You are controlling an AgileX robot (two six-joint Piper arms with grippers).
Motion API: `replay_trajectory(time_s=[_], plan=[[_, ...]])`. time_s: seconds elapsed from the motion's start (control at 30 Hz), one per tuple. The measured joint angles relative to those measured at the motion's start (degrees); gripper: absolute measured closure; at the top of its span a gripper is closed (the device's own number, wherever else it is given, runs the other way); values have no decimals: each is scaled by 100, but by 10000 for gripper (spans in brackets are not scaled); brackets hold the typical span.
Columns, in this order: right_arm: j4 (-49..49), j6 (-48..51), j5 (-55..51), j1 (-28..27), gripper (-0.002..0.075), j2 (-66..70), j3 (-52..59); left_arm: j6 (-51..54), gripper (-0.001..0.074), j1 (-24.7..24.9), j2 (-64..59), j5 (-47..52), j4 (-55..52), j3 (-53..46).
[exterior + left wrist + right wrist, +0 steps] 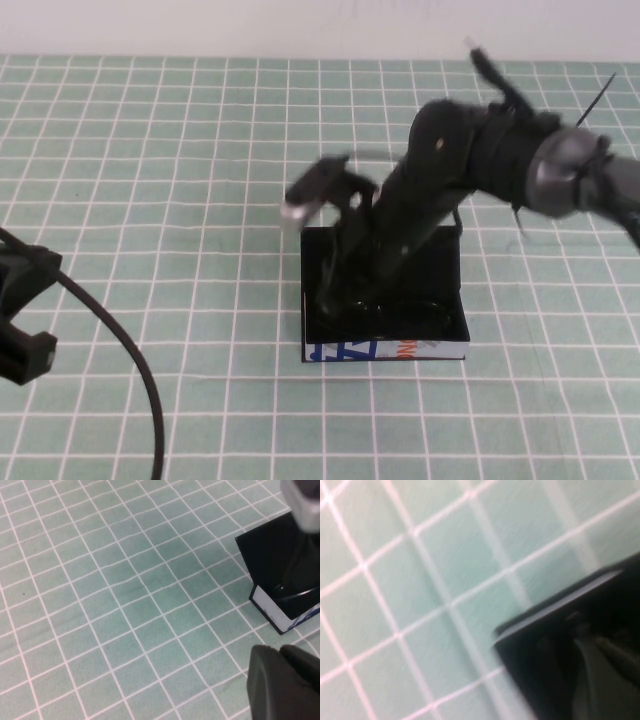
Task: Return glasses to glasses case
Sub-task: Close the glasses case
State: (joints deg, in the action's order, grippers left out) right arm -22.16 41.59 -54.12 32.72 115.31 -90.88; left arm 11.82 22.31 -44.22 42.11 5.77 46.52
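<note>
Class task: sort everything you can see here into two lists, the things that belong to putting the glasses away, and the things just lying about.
Belongs to the job:
glasses case, open
glasses, inside the case
right end effector, shut, reaching into the case

Not part of it:
left end effector, parked at the table's left edge
black cable
checked mat

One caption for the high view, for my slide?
Right gripper reaches into the open glasses case; left gripper waits aside.

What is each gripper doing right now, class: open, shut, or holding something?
Left gripper: parked at the table's left edge, holding nothing; shut.
Right gripper: shut, reaching down into the glasses case; whether it holds anything cannot be told.
</note>
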Motion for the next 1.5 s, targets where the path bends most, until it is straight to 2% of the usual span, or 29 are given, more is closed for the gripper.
replay_trajectory(time_s=[0.17, 0.33, 0.57, 0.8, 0.93, 1.03, 1.27, 1.5], plan=[[97, -476, 558, -183, 737, -262, -343, 223, 737, 0, -158, 12, 376, 0], [98, -925, 825, -567, 737, -284, -639, 1812, 737, 0, -713, 204, 1877, 0], [-93, -1188, 873, -1168, 737, -210, -708, 3901, 737, 45, -2119, 225, 4062, -30], [-179, -1201, 874, -1527, 737, 123, -712, 6007, 737, 727, -3715, -713, 6333, -350], [-179, -1190, 839, -1575, 737, 338, -712, 7338, 737, 1234, -4516, -1207, 7896, -350], [-179, -1049, 772, -1575, 737, 480, -712, 8102, 737, 1438, -5006, -1380, 8785, -350], [-147, -795, 525, -1575, 737, 640, -736, 8476, 737, 1474, -5742, -1676, 9204, -129], [-184, -725, -187, -1575, 737, 640, -1221, 8482, 737, 1474, -6106, -1809, 9228, 213]])
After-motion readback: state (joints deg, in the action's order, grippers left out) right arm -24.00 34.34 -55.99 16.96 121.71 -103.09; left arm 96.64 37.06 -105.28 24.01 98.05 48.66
